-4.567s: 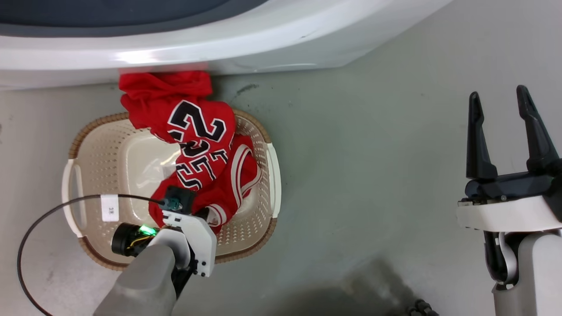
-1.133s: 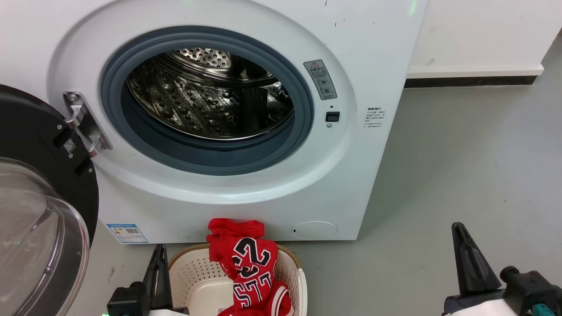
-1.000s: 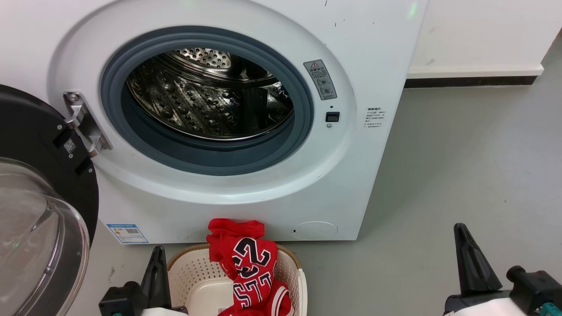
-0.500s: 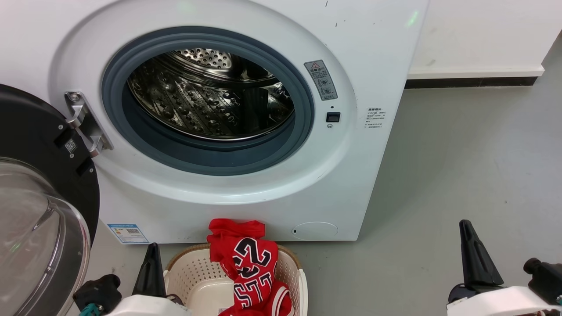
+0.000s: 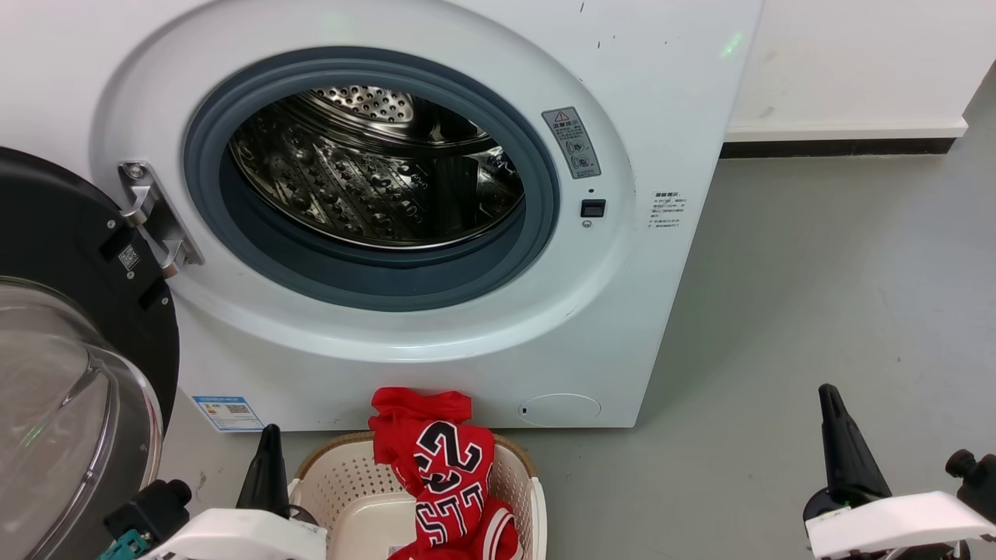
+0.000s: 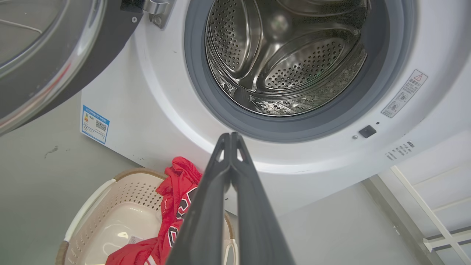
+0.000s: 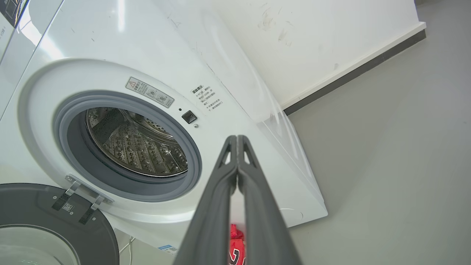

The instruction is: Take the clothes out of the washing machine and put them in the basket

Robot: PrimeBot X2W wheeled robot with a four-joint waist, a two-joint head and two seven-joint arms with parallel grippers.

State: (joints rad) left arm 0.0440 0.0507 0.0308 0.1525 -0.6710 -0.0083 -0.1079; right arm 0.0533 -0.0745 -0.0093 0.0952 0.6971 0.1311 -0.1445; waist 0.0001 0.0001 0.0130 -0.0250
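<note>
The washing machine stands with its door swung open to the left, and its steel drum holds no fabric that I can see. On the floor in front of it sits the cream basket. The red clothes, a jersey with black-white numbers, lie in it and drape over its far rim. My left gripper hangs just left of the basket, shut and empty. My right gripper is over the floor far to the right, shut too. In the left wrist view the gripper is pressed together above the basket and clothes.
Grey floor stretches to the right of the machine up to a white wall with a dark skirting. The open glass door fills the lower left. In the right wrist view the gripper points at the machine's front.
The head camera has lifted from the basket to the machine. The left gripper has let go of the jersey, and the right has gone from open to shut. Lately both grippers drifted outward.
</note>
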